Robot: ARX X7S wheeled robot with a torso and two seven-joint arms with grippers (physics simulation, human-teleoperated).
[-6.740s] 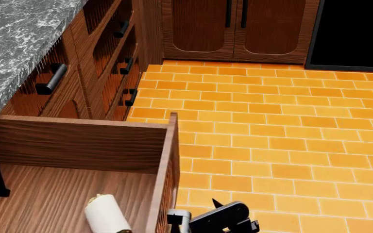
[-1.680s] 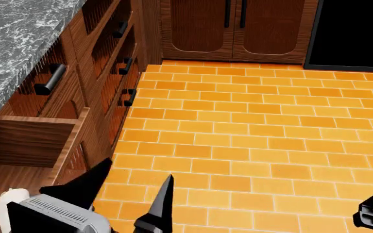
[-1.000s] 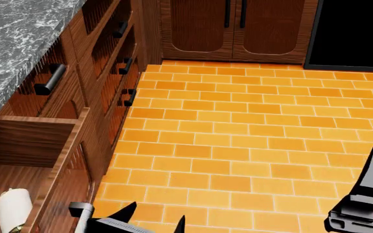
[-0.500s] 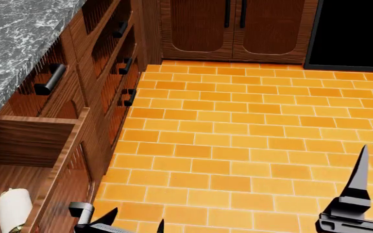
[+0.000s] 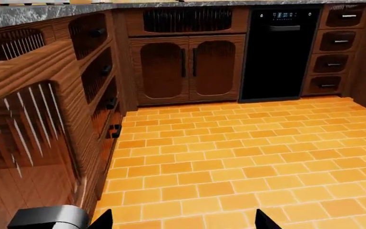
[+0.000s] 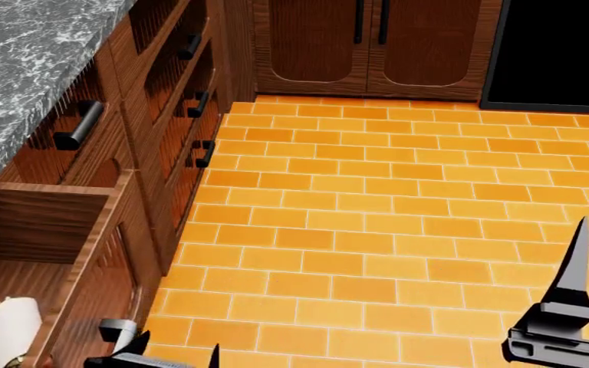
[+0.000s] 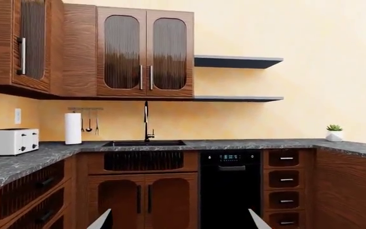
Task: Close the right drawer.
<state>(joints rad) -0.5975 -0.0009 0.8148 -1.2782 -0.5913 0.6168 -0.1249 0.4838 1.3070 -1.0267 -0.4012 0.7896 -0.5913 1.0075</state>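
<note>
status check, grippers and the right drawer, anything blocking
Left gripper open, empty, by the silvery handle. Right gripper open, clear. Right drawer partly open. Nothing seen blocking.

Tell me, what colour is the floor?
Orange bricks with pale lines, floor, clearest in the head view.

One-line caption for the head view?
Drawer partly open under the counter, left gripper at its handle, right gripper over the floor.

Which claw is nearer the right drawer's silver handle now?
Left. The left claw sits right beside the handle of the right drawer; the right claw hangs far across the floor.
</note>
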